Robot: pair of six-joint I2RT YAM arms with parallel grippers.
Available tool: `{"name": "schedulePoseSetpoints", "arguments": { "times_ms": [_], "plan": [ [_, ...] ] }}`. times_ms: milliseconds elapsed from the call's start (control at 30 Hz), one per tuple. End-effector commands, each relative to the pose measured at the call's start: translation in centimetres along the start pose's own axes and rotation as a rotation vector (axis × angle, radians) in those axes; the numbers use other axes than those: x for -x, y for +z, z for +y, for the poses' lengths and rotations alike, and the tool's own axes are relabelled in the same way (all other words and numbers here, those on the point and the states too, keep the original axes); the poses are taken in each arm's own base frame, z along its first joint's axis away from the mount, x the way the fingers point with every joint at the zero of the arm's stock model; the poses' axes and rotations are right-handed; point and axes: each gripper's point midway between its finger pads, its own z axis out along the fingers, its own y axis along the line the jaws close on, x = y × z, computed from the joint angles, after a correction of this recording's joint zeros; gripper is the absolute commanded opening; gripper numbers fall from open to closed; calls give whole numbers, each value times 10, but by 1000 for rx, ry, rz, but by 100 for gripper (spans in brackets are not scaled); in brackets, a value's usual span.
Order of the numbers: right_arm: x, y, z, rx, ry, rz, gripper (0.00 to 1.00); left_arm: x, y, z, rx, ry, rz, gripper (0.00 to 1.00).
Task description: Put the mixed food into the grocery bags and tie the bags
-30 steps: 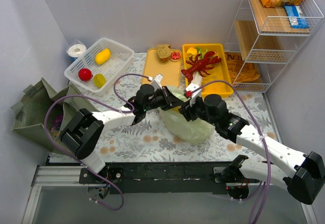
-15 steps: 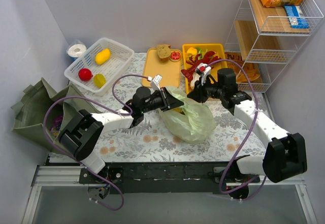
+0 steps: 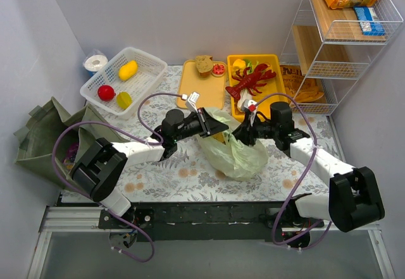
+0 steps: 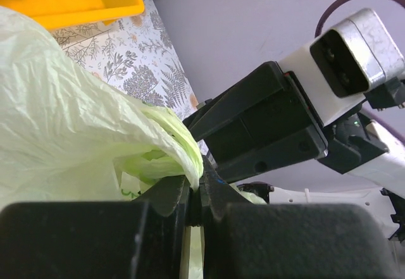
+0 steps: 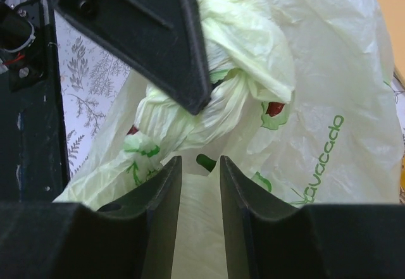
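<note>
Gripping pale-green bag [image 3: 237,154], left fingers [image 4: 166,197], long axis running far-left to near-right

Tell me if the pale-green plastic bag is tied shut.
Not tied shut. The left pincer pinches the plastic bag by its rim, and its mouth gapes, a yellow piece showing inside. Whether the twisted bunch is knotted, cannot tell.

Your left arm [image 3: 136,147] stretches low and out toward the right. Your left pincer [image 4: 199,187] is clamped tight on a fold of the thin crinkly pale-green plastic bag [image 4: 76,121]. Your right arm [image 3: 313,155] bends inward toward the left, and your right pincer [image 5: 199,165] faces the left one at close range, its jaws a narrow gap apart.
</note>
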Motion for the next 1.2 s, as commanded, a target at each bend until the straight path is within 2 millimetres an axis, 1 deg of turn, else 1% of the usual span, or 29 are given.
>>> {"name": "schedulePoseSetpoints", "arguments": {
  "times_ms": [0,33,67,100,167,300,400,567,733,933,1100,1167],
  "plan": [
    [25,-2,13,49,-138,-140,40,11,-7,-21,-62,6,-43,0],
    [26,-2,11,33,-145,-152,43,10,-7,-19,-58,-5,-42,0],
    [22,-3,11,22,-145,-155,44,10,-7,-19,-60,-9,-41,0],
    [27,-3,10,13,-162,-175,44,9,-7,-18,-58,-15,-40,0],
    [29,-4,8,-13,-171,-192,45,9,-6,-19,-67,-28,-41,0],
    [30,-3,2,-50,-188,-210,47,7,-5,-15,-57,-50,-33,0],
    [32,-1,0,-49,-202,-219,50,6,-5,-14,-55,-67,-31,0],
    [34,6,-3,-40,-224,-218,53,4,-4,-9,-37,-94,-26,0],
    [36,14,1,-10,-238,-215,53,4,-3,-4,-18,-109,-30,0],
    [41,17,6,-9,-236,-243,54,3,-2,-1,-10,-113,-31,0],
    [44,17,5,-18,-231,-265,53,2,-2,2,3,-125,-29,0],
    [42,19,2,-20,-216,-258,44,2,-2,3,2,-125,-28,0]
  ]
}}
